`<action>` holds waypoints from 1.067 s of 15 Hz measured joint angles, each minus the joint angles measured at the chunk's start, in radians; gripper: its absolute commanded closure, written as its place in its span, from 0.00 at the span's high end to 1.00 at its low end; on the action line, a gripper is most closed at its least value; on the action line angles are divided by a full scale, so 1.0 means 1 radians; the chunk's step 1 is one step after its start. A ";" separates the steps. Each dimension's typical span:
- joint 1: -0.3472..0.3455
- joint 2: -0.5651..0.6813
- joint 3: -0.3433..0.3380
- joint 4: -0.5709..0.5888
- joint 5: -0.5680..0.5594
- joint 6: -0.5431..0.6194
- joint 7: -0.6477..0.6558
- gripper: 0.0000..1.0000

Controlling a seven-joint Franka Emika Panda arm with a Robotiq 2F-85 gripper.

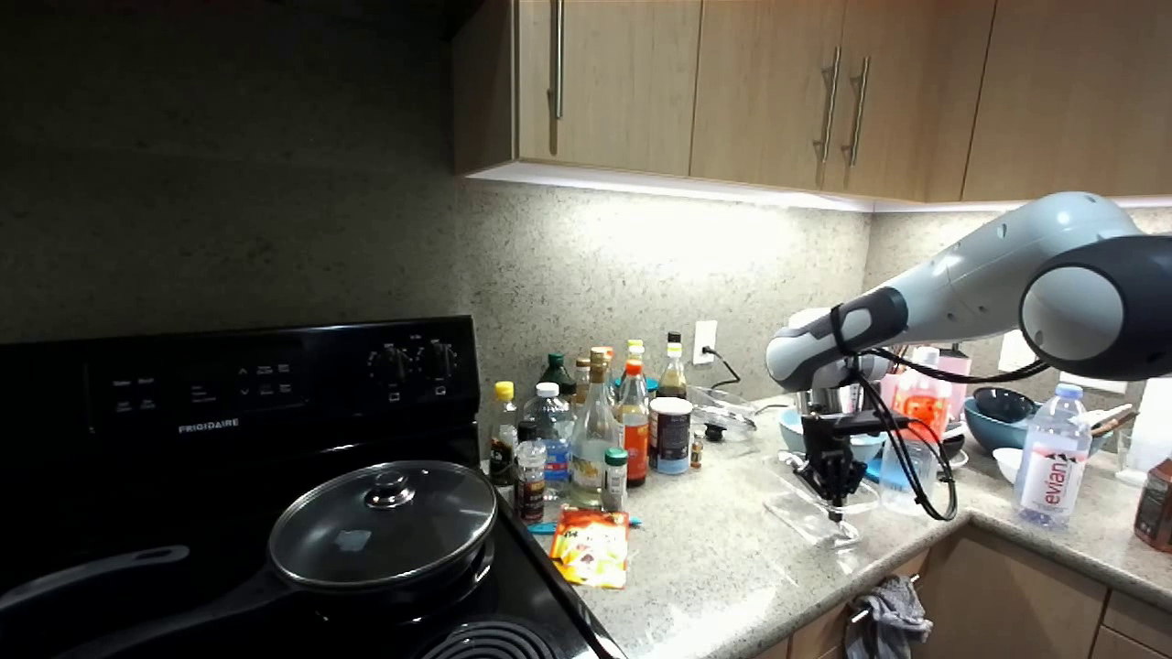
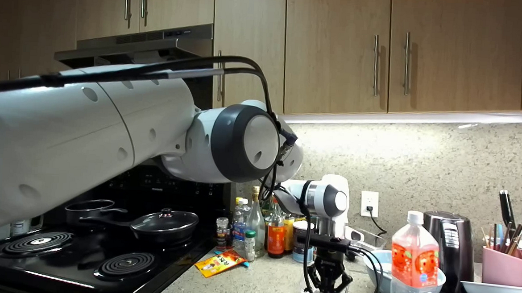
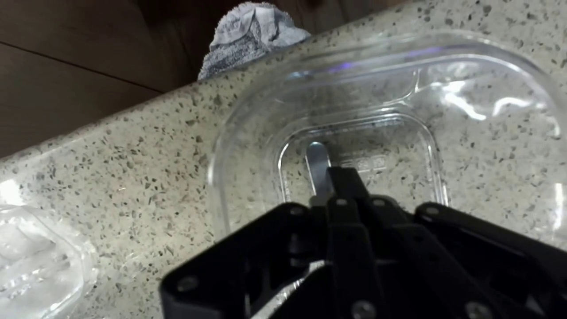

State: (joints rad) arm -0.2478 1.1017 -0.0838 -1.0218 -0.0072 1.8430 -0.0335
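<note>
Speckled counter [image 3: 146,177] bears a clear tub [image 3: 398,141]

The black gripper [image 3: 348,175] points down at the tub, its fingers together; a metal strip [image 3: 317,163] shows within the tub's base, beside the fingertips; whether they pinch it I cannot tell.

Kitchen corner, unevenly lit from where I stand: hard white to deep gloom.
Light strip [image 2: 405,119] under the wall cabinets [image 2: 337,52], main source; backsplash [image 1: 632,243], washed near-white beneath it in both exterior views, sinking to near-dark behind the stove [image 2: 83,253]. Stove, black, small control markings [image 1: 284,387] too soft to read, a white highlight on one burner coil [image 2: 37,243]. Cabinet handles [image 2: 375,65], soft shadows to their right in an exterior view. Countertop [image 1: 696,540], pale, glare patches low in an exterior view. Wrist view: clear container [image 3: 390,141], white glints and violet streaks along its wall, upper rim blurred; gripper [image 3: 347,177], near-black, detail lost; corner at upper left, murky brown.
</note>
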 measured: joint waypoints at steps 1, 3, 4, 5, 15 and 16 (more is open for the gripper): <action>0.000 0.000 0.000 0.000 0.000 0.000 0.000 0.27; 0.002 0.000 0.000 0.001 0.000 0.001 0.000 0.39; 0.005 0.000 0.000 0.001 -0.002 0.013 0.001 0.44; 0.013 -0.002 -0.002 0.000 -0.007 0.045 0.005 0.51; 0.161 -0.106 -0.042 -0.095 -0.065 0.505 0.052 0.91; 0.159 -0.104 -0.042 -0.095 -0.065 0.505 0.052 0.96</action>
State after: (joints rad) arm -0.0886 0.9981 -0.1256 -1.1167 -0.0721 2.3482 0.0187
